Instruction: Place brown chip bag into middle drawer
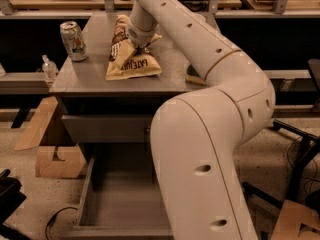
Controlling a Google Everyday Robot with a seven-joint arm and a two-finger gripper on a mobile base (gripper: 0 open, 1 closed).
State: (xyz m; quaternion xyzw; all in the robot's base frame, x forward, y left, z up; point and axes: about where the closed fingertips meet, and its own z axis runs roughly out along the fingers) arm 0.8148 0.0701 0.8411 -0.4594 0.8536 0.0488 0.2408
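The brown chip bag [134,65] lies on top of the grey cabinet [85,76], its tan band with dark lettering facing me and its dark brown end pointing away. My gripper [133,48] reaches down from the white arm onto the middle of the bag and is closing on it, and the foil is bunched up around the fingers. The bag still rests on the cabinet top. The middle drawer [117,204] is pulled out below the cabinet, a grey tray with nothing in it. My arm hides its right part.
A drink can [73,40] stands at the cabinet top's left edge. A green-and-yellow sponge [194,77] peeks out behind my arm on the right. A closed grey drawer front [102,129] sits above the open drawer. A small bottle [49,68] and cardboard boxes [56,160] are at the left.
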